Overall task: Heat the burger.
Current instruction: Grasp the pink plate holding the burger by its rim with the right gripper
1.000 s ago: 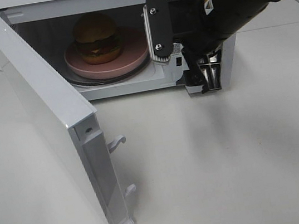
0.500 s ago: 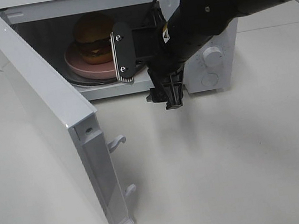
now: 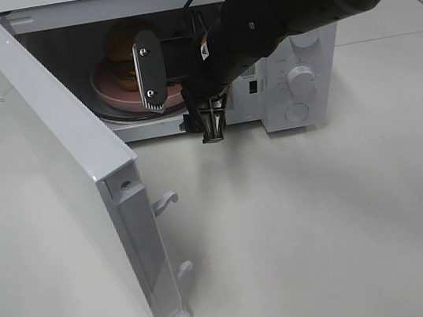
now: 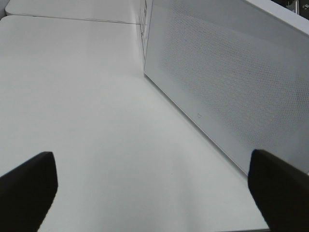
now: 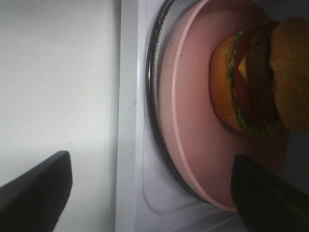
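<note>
Sitting on its pink plate (image 5: 193,135), the burger (image 5: 256,77) just beyond the right jaws, wide apart and empty.

Microwave (image 3: 294,74): white casing, white knobs (image 3: 300,77), dark grey cavity. Door (image 4: 227,82): white frame, its panel covered by a fine, regular grid of small grey dots. Table (image 3: 326,229): plain off-white, no pattern. Plate (image 5: 193,121): uniform pale pink with a lighter pink rim line. Turntable (image 5: 154,96): clear glass that reads dark grey at its edge. Burger (image 5: 256,77): golden-brown bun, dark brown patty, yellow cheese, red tomato, green lettuce edge. Right arm (image 3: 292,3): glossy black, with a silver-grey ribbed strip and two silver screws on one finger. Right gripper (image 5: 152,193) and left gripper (image 4: 154,193): matte black fingers (image 4: 26,186).
</note>
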`<action>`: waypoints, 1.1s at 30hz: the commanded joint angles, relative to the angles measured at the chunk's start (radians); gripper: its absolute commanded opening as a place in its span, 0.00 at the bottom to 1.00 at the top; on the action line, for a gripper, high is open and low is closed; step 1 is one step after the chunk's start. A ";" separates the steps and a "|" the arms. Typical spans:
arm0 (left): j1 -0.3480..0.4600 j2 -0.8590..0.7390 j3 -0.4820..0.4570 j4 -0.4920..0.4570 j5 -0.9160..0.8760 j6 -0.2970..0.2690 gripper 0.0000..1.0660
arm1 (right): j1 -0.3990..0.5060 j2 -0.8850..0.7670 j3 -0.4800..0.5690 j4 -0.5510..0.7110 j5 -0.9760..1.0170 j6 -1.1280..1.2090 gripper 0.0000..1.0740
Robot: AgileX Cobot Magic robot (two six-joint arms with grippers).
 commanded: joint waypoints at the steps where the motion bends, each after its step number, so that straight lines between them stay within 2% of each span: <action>1: 0.005 -0.012 0.003 -0.006 -0.003 -0.005 0.94 | 0.000 0.049 -0.061 0.001 -0.006 0.014 0.82; 22: 0.005 -0.012 0.003 0.019 0.000 -0.005 0.94 | -0.012 0.230 -0.270 0.004 0.001 0.017 0.77; 33: 0.005 -0.012 0.003 0.024 0.001 -0.005 0.94 | -0.031 0.261 -0.273 0.031 0.006 0.017 0.74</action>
